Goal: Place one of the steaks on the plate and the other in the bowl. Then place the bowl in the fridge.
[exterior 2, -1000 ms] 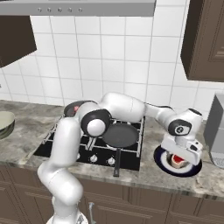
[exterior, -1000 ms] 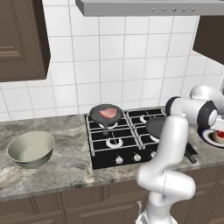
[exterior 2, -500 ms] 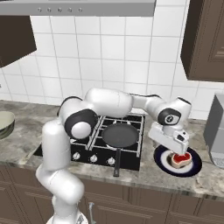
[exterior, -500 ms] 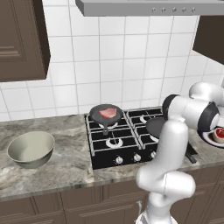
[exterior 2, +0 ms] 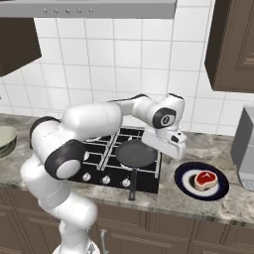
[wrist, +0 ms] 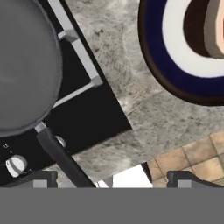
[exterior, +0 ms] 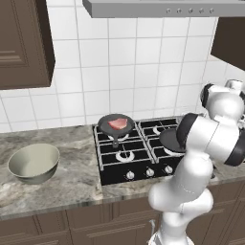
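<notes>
1. The gripper [wrist: 109,177] hangs with its jaws spread wide and nothing between them, above the counter [wrist: 144,118] between the empty pan [wrist: 22,65] and the plate [wrist: 175,83].
2. On that blue-rimmed plate [exterior 2: 186,184] sits one steak [exterior 2: 205,179], apart from the hand, so the first placement looks done.
3. Further out, the second steak [exterior: 120,124] lies flat in the back-left pan [exterior: 111,129] on the stove [exterior: 139,158].
4. Beyond that, the bowl [exterior: 33,162] waits empty on the counter, well left of the burners.
5. My read: raw meat is soft, light and slick, so it will droop and could slide. Pinch across its narrow middle, fingers down to the pan floor, and squeeze firmly.
6. The bowl comes later: stiff, smooth and wide, best taken by pinching its rim wall.
</notes>
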Tool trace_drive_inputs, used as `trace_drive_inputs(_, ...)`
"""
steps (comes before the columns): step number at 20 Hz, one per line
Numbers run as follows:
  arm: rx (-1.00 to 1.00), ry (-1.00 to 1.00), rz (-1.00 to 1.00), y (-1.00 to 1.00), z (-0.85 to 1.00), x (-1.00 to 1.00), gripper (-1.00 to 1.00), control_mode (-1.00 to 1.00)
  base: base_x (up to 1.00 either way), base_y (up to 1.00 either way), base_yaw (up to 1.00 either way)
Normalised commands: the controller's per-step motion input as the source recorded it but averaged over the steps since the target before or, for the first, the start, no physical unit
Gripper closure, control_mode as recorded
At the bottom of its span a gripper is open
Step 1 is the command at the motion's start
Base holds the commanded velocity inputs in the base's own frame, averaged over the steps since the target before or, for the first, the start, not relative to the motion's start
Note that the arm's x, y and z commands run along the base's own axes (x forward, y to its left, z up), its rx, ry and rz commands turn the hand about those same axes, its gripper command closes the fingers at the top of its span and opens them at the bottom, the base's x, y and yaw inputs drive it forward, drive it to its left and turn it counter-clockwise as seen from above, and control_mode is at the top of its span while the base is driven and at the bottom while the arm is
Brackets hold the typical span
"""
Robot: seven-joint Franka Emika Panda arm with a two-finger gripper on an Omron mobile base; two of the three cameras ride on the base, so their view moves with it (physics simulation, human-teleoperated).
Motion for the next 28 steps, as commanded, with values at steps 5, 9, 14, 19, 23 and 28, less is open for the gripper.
trace_drive_inputs(5,-0.04,0.03,0.06,0.94,0.35,0.00,-1.00,-1.00,0.00,0.00,0.00)
trace_drive_inputs(9,0.00,0.00,0.07,1.00,0.02,0.00,-1.00,-1.00,0.00,0.00,0.00)
trace_drive_inputs(14,-0.02,0.00,0.09,1.00,0.24,0.01,-1.00,-1.00,0.00,0.00,0.00)
trace_drive_inputs(19,-0.06,0.00,0.10,0.98,0.47,0.15,-1.00,-1.00,0.00,0.00,0.00)
trace_drive_inputs(23,-0.08,-0.05,0.17,0.56,0.17,0.27,-1.00,-1.00,0.00,0.00,0.00)
trace_drive_inputs(28,-0.09,-0.04,0.11,0.43,0.26,0.24,-1.00,-1.00,0.00,0.00,0.00)
